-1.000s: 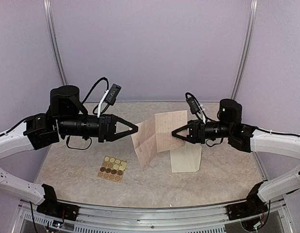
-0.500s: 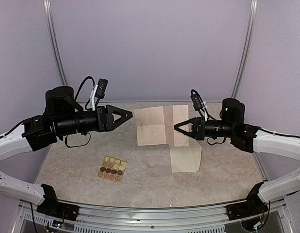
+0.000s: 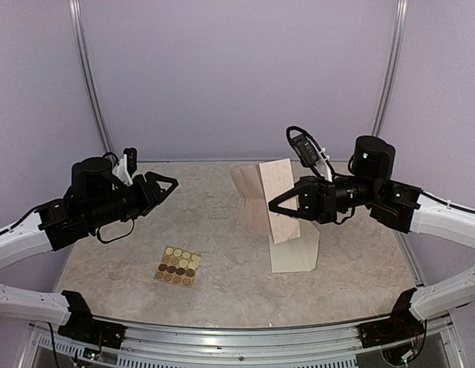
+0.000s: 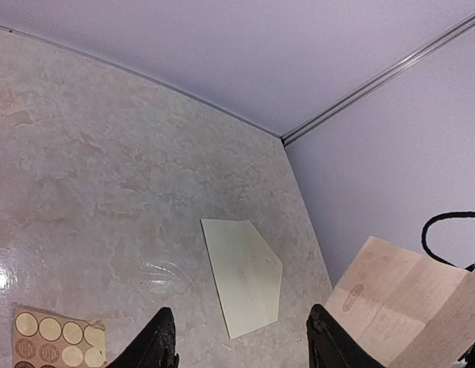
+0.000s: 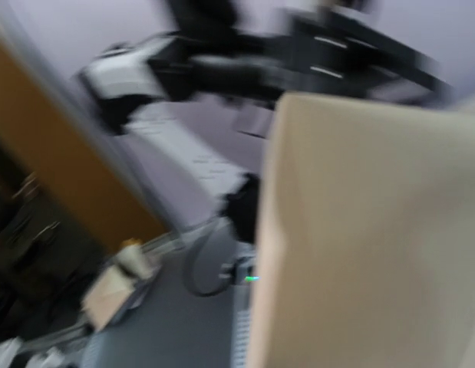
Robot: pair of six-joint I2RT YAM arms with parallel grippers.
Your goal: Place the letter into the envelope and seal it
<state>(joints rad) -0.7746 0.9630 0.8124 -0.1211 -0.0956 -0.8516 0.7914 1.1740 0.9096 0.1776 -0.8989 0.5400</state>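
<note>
Top external: my right gripper (image 3: pixel 274 205) pinches the letter (image 3: pixel 274 182) by one edge above the envelope (image 3: pixel 295 254), which lies flat on the table (image 3: pixel 222 287). The left gripper (image 3: pixel 166 181) gapes empty. On so thin a pinch it may slip.

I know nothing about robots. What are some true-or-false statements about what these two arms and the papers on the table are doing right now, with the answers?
1. The right gripper holds the pinkish folded paper letter up off the table. True.
2. The left gripper is clamped on the letter too. False: it is open, holds nothing and is well to the left of the letter.
3. The cream paper envelope lies flat on the table. True.
4. The letter is tucked inside the envelope. False: it hangs in the air, outside the envelope.
5. The tan card of round stickers lies on top of the envelope. False: it lies on the table, apart from it, to the left.
</note>
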